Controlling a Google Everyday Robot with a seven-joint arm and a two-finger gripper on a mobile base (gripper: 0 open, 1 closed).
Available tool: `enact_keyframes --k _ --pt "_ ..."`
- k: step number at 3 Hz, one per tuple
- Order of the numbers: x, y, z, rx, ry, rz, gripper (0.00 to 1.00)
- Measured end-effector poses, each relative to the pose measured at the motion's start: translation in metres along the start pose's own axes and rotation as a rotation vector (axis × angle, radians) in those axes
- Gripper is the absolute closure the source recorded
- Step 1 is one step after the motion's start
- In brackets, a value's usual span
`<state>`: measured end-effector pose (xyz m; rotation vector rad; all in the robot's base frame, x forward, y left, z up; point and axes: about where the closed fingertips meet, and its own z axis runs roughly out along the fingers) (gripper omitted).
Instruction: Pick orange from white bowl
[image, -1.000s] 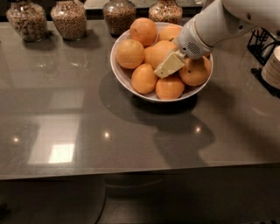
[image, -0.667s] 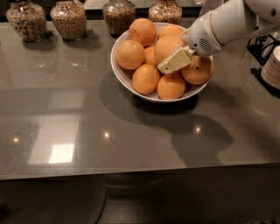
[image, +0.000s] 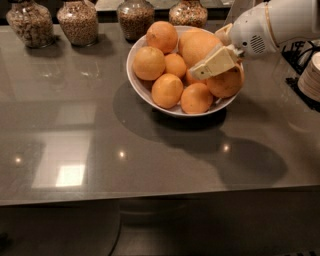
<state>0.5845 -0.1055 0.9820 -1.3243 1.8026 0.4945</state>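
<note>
Camera view: gripper (image: 207, 54) clamps the orange (image: 196, 44) at the bowl's (image: 141, 90) 1 o'clock, so lift straight up, slowly.

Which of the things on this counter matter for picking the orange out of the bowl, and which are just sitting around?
In the job: big oval orange, white bowl, gripper over the bowl's right side, beside that orange.
Lying about: smaller oranges in the bowl, four jars at the back.
</note>
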Motion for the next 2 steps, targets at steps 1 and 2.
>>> enact_keyframes --k 1,2 --pt "-0.007 0.02 -0.015 -0.048 -0.015 -0.007 1.0" --pt "-0.001 0.039 -0.026 -0.101 -0.017 0.012 1.0"
